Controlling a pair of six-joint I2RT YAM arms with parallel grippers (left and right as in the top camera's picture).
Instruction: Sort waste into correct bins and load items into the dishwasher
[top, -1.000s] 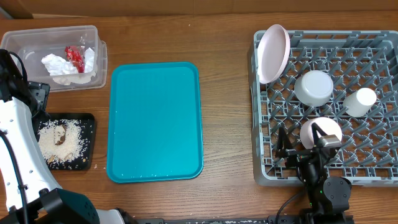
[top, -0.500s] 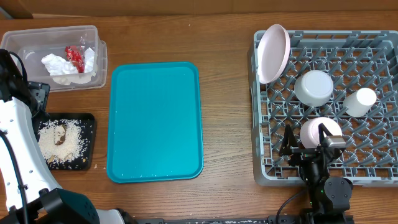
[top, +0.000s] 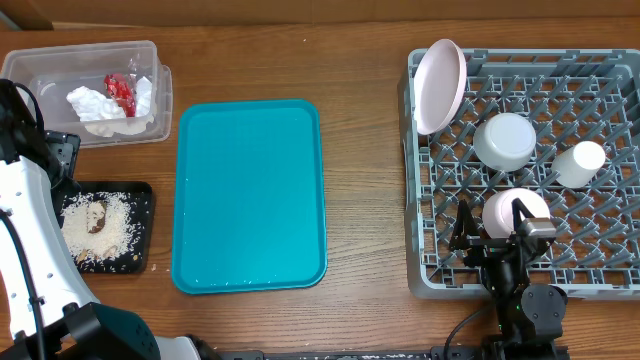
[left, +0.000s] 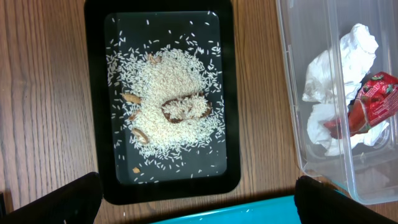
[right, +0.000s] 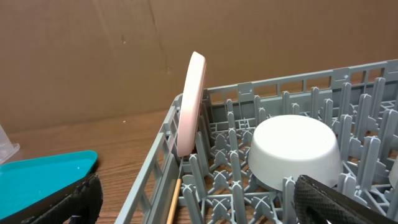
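The square grey plastic dish rack (top: 560, 85) fills the right of the overhead frame. It carries a large pale pink round plate (top: 440, 86) upright at its upper left corner, an upturned white bowl (top: 504, 141) and a small cup (top: 580, 163) mid-rack, and a second small bowl (top: 500, 210) lower down, with the right end effector (top: 489, 222) spread wide above it. At upper left a clear plastic tub (top: 40, 60) holds crumpled white napkins (top: 95, 105) and a shiny red wrapper (top: 120, 92). Below it the left end effector (left: 196, 202) hangs spread above a shallow black tray (top: 145, 225) of rice crumbs (top: 95, 230); a teal tray (top: 250, 195) lies mid-bench (top: 365, 200)

A teal tray (top: 250, 195), grey rack (top: 540, 60), pink plate (top: 440, 85) — black tray (top: 146, 205), red wrapper (top: 119, 92).
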